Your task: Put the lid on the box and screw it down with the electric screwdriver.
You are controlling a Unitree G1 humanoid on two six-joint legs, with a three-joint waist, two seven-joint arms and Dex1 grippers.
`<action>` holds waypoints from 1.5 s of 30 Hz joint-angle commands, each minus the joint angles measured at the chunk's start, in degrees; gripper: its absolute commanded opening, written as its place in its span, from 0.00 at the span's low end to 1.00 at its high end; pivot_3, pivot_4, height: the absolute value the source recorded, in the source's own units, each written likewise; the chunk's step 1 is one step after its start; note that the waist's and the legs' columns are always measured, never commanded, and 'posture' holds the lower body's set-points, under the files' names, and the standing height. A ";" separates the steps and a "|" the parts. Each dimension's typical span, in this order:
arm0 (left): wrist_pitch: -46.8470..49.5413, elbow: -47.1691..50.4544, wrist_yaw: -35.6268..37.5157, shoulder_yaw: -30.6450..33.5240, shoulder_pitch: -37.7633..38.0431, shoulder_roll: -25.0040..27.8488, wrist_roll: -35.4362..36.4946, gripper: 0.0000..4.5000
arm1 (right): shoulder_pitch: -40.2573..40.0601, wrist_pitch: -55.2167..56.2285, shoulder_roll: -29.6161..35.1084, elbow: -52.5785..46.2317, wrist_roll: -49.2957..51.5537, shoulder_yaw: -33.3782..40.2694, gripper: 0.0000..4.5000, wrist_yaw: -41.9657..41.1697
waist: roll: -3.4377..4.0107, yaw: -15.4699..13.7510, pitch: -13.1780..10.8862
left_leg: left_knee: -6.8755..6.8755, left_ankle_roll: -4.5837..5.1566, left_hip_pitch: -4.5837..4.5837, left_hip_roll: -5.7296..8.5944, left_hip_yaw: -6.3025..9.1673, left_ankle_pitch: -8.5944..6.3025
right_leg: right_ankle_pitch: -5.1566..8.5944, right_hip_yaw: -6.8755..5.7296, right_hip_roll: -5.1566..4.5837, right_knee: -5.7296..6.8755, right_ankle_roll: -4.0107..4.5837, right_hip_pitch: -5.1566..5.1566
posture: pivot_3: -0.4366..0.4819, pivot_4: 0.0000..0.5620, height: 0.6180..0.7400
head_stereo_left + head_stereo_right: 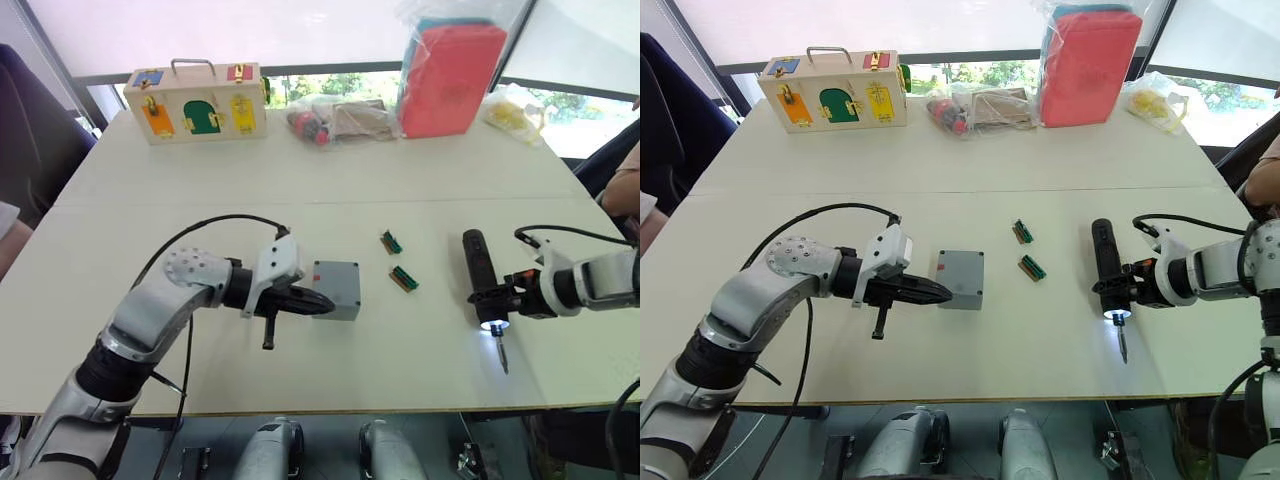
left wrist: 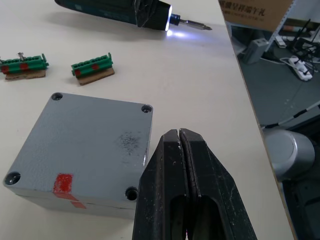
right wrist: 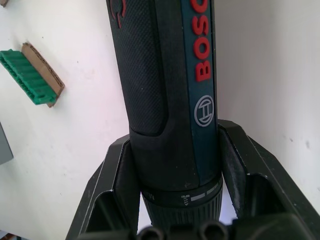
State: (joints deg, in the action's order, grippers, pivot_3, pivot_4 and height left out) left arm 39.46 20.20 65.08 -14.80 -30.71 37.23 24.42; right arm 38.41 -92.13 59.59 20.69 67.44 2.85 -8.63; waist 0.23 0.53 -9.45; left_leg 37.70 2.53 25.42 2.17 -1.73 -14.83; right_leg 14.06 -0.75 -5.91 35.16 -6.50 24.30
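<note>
Our right gripper [image 3: 175,195] grips the electric screwdriver [image 1: 482,275], whose long body points straight away from us. The box [image 1: 336,289], lid [image 2: 85,145] on, sits roughly straight ahead of us, touching our closed left gripper [image 2: 179,145].

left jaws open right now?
No. In the left wrist view the left gripper has its jaws pressed together, empty, beside the lid that sits on the box.
</note>
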 commanded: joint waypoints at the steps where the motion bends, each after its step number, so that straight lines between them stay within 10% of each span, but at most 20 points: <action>1: -0.06 0.39 -0.02 2.03 -1.03 0.69 1.36 0.00 | 0.81 -0.37 0.08 -0.78 -1.25 1.74 0.64 -0.14 | 0.00 -0.07 0.00 | 0.00 0.00 0.00 0.00 0.00 0.00 | 0.00 0.00 0.01 0.00 0.00 0.00 | 0.48 0.27 1.00; 6: 1.19 -6.82 -2.06 9.05 -4.49 0.36 4.25 0.00 | 0.32 3.91 1.77 -8.23 -8.05 0.81 0.99 -4.99 | 0.00 -0.18 0.00 | 0.22 0.01 -0.01 -0.01 0.03 0.00 | -0.01 -0.01 0.02 0.11 0.00 -0.07 | 0.48 0.27 1.00; 17: -6.25 -20.93 -5.07 7.97 -5.40 2.36 -4.96 0.00 | -8.37 34.35 2.23 -41.45 -18.61 -1.83 0.99 -33.37 | -0.08 -0.07 0.00 | 0.26 0.07 -0.01 -0.04 0.02 -0.05 | -0.07 -0.04 0.24 0.12 -0.20 -0.07 | 0.48 0.27 1.00; 29: -9.04 -22.35 -5.11 -0.92 -4.50 -4.35 -10.70 0.00 | -18.20 40.33 -8.09 -50.48 -32.90 -16.62 0.99 -31.08 | -0.22 -1.32 0.03 | 0.47 -0.02 -0.02 0.03 0.03 -0.01 | -0.17 0.06 -0.07 0.18 -0.18 -0.12 | 0.48 0.27 1.00; 45: -19.40 -38.52 -2.27 -4.88 -13.83 -12.38 -17.18 0.00 | -19.55 32.99 -16.36 -58.19 -30.70 -16.37 0.99 -29.31 | -0.23 -1.27 0.04 | 0.48 -0.05 -0.02 0.06 0.04 0.02 | -0.17 -0.02 0.06 0.29 -0.19 -0.08 | 0.48 0.27 1.00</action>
State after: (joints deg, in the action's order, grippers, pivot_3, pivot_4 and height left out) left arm 22.05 -17.98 62.52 -19.49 -43.25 24.88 8.36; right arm 18.73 -58.68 43.61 -34.27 35.25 -15.20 -38.41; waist 0.00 -0.74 -9.42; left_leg 38.18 2.48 25.39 2.23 -1.69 -14.81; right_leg 13.89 -0.77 -5.83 35.46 -6.69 24.22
